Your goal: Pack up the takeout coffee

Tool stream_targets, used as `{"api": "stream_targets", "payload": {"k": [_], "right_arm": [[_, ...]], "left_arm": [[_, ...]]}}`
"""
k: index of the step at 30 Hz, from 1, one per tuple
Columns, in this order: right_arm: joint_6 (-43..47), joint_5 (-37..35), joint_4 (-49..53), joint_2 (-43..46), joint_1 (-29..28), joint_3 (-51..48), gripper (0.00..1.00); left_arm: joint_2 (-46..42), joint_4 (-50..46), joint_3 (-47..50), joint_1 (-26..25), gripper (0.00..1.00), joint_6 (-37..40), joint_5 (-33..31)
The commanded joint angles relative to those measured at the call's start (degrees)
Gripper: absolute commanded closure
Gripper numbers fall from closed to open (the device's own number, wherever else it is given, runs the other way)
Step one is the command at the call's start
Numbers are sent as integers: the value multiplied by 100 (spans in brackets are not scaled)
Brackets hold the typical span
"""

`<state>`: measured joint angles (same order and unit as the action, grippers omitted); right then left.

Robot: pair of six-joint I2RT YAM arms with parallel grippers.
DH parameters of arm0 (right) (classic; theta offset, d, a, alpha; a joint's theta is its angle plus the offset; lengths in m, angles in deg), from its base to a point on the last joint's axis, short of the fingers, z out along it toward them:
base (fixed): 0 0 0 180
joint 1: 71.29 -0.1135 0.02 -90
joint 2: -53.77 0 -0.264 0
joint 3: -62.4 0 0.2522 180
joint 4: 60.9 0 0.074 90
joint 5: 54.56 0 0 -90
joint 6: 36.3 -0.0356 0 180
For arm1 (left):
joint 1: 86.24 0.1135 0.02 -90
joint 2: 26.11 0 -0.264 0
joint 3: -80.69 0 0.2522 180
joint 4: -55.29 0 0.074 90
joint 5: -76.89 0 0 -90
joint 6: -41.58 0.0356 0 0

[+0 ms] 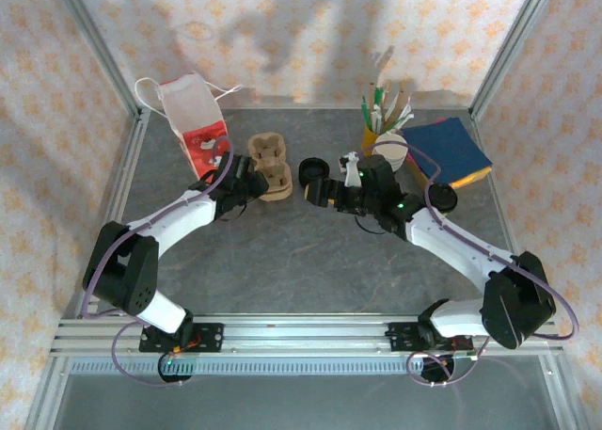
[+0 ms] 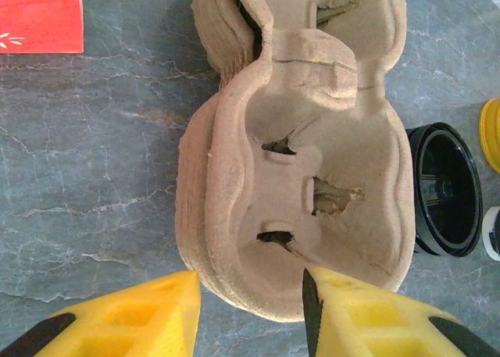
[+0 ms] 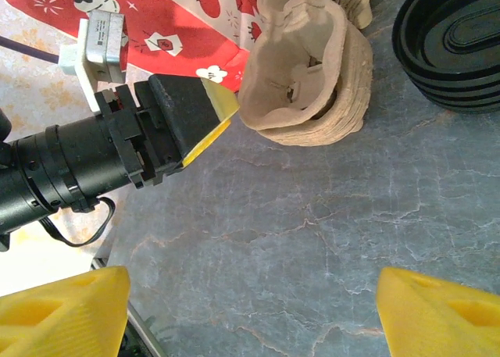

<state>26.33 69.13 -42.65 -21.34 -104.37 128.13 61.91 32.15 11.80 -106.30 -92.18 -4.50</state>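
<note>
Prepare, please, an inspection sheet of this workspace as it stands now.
Surface: grey marbled table, no spill seen.
Job's things: takeout coffee, probably the black-lidded cup beside the right arm; its side wall is hidden.
Also for the job: carrier stack, black lids, red bag.
Clutter: yellow cup of stirrers, blue cloths.
Grippers: left gripper astride the carrier stack's near end, grip unclear; right gripper open, holding nothing.
Cables: purple cable at the left wrist, no snag seen.
Surroundings: metal frame, flowered walls.
</note>
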Motion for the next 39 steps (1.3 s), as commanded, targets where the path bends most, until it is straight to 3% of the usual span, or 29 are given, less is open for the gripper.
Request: {"api": "stream_targets", "payload": {"k": [1, 14, 19, 23, 39], "right_arm": [[83, -265, 114, 12, -32, 127, 19], [116, -300, 228, -65, -32, 182, 19], [94, -304, 254, -91, -32, 165, 19], [91, -319, 275, -85, -32, 149, 19], [48, -342, 252, -128, -32, 112, 19]], "left_arm": [[88, 172, -66, 111, 59, -131, 36], [282, 545, 84, 230, 67, -202, 366], [325, 641, 113, 265, 67, -263, 432], [315, 683, 143, 274, 60, -299, 410], [403, 1074, 218, 316, 67, -420, 750]]}}
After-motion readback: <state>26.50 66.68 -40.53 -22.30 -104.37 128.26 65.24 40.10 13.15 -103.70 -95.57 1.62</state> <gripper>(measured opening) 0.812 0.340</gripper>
